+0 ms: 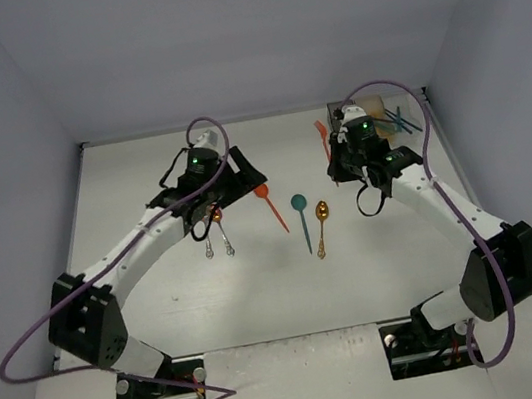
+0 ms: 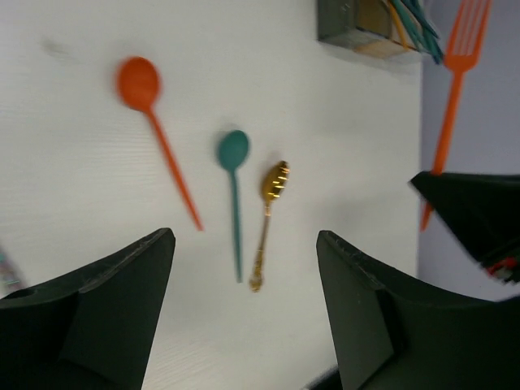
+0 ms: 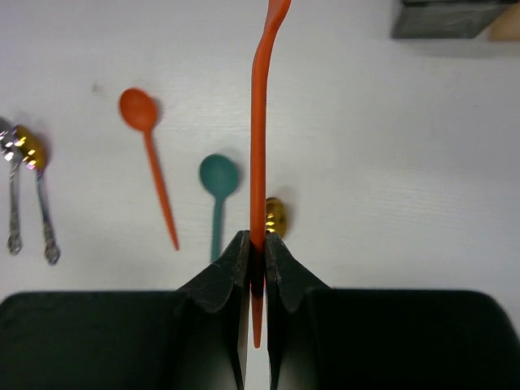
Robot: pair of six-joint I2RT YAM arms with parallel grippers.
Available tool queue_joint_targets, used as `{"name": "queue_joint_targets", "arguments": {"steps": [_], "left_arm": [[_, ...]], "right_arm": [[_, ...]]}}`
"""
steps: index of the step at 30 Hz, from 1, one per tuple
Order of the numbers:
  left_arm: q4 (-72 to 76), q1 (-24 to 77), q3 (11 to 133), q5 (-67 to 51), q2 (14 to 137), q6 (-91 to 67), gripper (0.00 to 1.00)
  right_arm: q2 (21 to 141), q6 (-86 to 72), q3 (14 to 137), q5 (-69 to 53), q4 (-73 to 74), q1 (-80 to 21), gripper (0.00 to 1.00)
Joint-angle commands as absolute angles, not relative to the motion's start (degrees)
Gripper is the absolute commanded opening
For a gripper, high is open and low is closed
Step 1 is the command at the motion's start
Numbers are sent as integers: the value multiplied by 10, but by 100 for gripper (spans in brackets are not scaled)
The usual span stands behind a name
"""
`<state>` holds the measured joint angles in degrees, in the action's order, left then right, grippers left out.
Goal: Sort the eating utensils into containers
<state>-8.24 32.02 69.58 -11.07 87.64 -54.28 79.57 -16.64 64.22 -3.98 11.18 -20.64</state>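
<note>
My right gripper [image 3: 256, 240] is shut on the handle of an orange fork [image 3: 258, 122], held above the table just left of the containers [image 1: 375, 119] at the back right. In the top view that fork [image 1: 320, 133] sticks up from the right gripper [image 1: 333, 155]. Teal utensils [image 1: 397, 121] stand in the containers. My left gripper [image 2: 244, 236] is open and holds nothing, over the table's middle left [image 1: 245, 176]. Below it lie an orange spoon [image 2: 138, 81], a teal spoon [image 2: 233, 150] and a gold spoon [image 2: 274, 183].
Two small metal spoons [image 1: 217, 244], one silver and one gold, lie under the left arm's forearm. The dark grey bin [image 3: 447, 16] shows at the top right of the right wrist view. Walls close the table at the back and sides.
</note>
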Motion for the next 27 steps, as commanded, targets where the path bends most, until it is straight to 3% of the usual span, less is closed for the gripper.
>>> {"name": "queue_joint_targets", "arguments": {"steps": [1, 7, 13, 20, 27], "left_arm": [[-211, 265, 706, -23, 755, -343, 68], [-294, 206, 628, 87, 646, -175, 73], [-294, 198, 532, 141, 560, -108, 75], [-259, 199, 506, 150, 562, -103, 75], [-265, 205, 508, 166, 569, -96, 75]], "right_arm": [[847, -117, 721, -5, 139, -144, 0], [972, -62, 837, 58, 178, -75, 0], [1084, -22, 968, 64, 207, -18, 0], [1183, 73, 1082, 56, 260, 5, 0], [1237, 128, 1116, 42, 281, 17, 1]]}}
